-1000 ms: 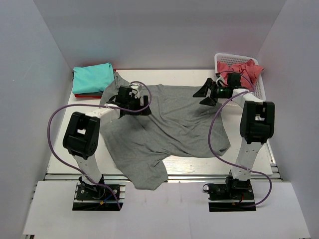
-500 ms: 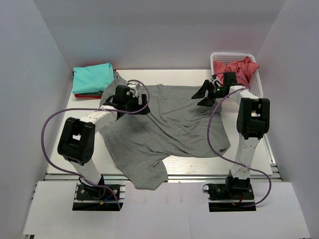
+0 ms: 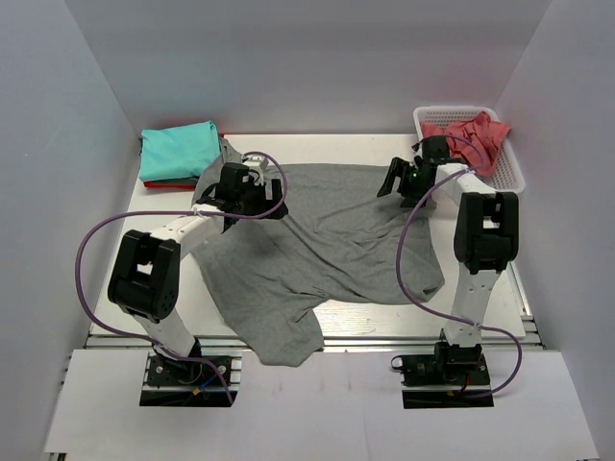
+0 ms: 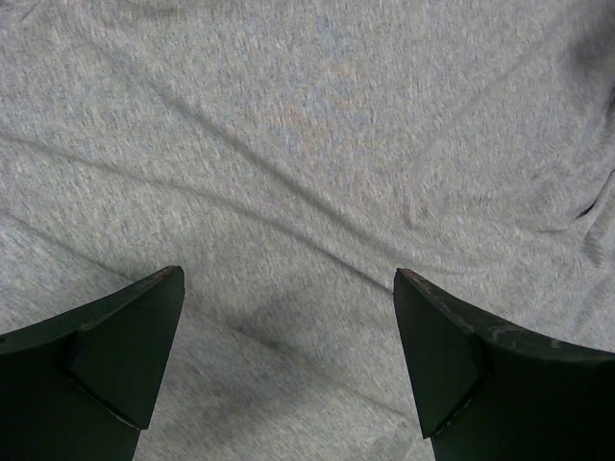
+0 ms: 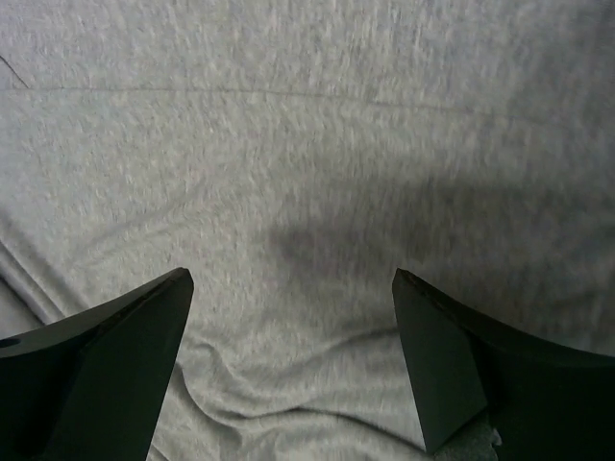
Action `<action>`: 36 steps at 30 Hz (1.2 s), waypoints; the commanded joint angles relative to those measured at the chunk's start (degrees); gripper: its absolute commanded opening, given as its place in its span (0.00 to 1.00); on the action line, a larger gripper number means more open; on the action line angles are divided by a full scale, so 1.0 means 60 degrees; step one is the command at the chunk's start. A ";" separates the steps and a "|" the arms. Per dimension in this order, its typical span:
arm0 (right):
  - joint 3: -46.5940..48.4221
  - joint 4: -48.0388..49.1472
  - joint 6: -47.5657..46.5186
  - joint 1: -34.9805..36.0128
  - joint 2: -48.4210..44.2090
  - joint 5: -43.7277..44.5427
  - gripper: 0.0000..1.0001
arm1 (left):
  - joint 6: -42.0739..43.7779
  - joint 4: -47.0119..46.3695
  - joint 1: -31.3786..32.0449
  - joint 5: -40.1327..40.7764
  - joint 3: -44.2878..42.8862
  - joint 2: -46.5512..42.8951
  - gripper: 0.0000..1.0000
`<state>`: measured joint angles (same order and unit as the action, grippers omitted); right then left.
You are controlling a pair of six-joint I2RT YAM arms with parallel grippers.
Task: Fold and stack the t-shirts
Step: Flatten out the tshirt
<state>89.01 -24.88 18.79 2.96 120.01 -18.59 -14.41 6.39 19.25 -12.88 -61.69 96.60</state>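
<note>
A grey t-shirt (image 3: 317, 240) lies spread and wrinkled over the middle of the table, one end hanging over the near edge. My left gripper (image 3: 252, 197) is open just above its far left part; grey cloth (image 4: 307, 173) fills the left wrist view between the fingers (image 4: 106, 346). My right gripper (image 3: 402, 187) is open above the shirt's far right corner; grey cloth (image 5: 307, 192) fills the right wrist view too. A folded teal t-shirt (image 3: 178, 150) lies on a red one (image 3: 168, 184) at the far left. A coral-pink t-shirt (image 3: 471, 134) sits in the basket.
A white mesh basket (image 3: 514, 171) stands at the far right corner by the right wall. White walls enclose the table on three sides. Purple cables loop from both arms over the shirt.
My right gripper has drawn in and lowered toward the shirt's far right corner. The basket has shifted slightly right. My left gripper has barely moved.
</note>
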 commanded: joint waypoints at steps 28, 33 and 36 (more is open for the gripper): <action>-0.5531 -0.3159 0.1746 0.0254 -0.7502 0.4441 0.86 | 0.0176 -0.0348 0.0044 -0.0312 0.0248 -0.0294 1.00; -0.6587 -0.5592 0.3181 0.0136 -0.8324 0.6129 0.77 | 0.0176 -0.0538 0.0044 -0.0649 0.0467 -0.0206 1.00; -0.7203 -0.5624 0.3679 0.0005 -0.8560 0.6233 0.75 | 0.0176 -0.0626 0.0044 -0.0650 0.0555 -0.0016 1.00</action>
<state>47.88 -52.73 34.87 3.66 69.95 12.80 -13.98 4.10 19.25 -15.03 -58.92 96.71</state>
